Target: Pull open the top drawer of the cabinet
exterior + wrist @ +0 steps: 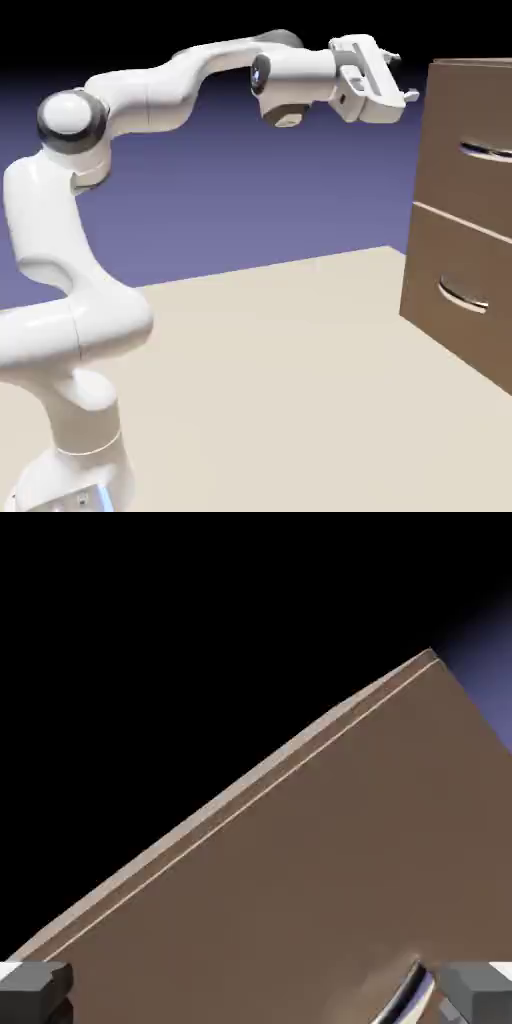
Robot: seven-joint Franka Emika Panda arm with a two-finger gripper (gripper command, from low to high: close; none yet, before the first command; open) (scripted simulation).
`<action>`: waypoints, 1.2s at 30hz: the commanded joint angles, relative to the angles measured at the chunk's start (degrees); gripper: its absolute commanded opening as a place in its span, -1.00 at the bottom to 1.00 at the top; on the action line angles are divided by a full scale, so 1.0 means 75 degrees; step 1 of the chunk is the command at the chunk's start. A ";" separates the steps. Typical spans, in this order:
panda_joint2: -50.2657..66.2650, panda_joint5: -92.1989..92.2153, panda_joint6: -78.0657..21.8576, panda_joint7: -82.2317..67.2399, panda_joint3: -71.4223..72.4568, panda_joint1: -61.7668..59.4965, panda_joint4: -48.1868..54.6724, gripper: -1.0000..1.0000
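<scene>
The cabinet (470,215) stands at the exterior view's right, a tall brown wood-look box. Its top drawer (468,150) sits flush, with a thin curved silver handle (487,152) on its front. The lower drawer (460,290) below carries a matching handle. My gripper (402,78) hangs high in the air just left of the cabinet's top corner, pointing toward it, apart from the front, fingers open with nothing between them. In the hand view the brown drawer front (330,892) fills the lower right, tilted, and a sliver of silver handle (402,994) shows beside the right fingertip (478,984).
A beige table (300,380) spreads below the arm and up to the cabinet's foot. The arm's white links arch from the lower left across the top. Blue-violet backdrop lies behind.
</scene>
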 commanded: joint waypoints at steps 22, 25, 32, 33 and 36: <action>-0.0517 0.7146 0.0160 -0.1449 0.5599 -0.6091 0.4410 0.00; -0.0618 0.6947 0.0197 -0.1140 0.5744 -0.6270 0.4611 0.00; -0.1272 0.4771 0.0443 0.1186 0.6148 -0.6851 0.5534 0.00; -0.1366 0.4460 0.0478 0.1518 0.6205 -0.6935 0.5666 0.00; -0.1646 0.3528 0.0584 0.2515 0.6378 -0.7184 0.6061 0.00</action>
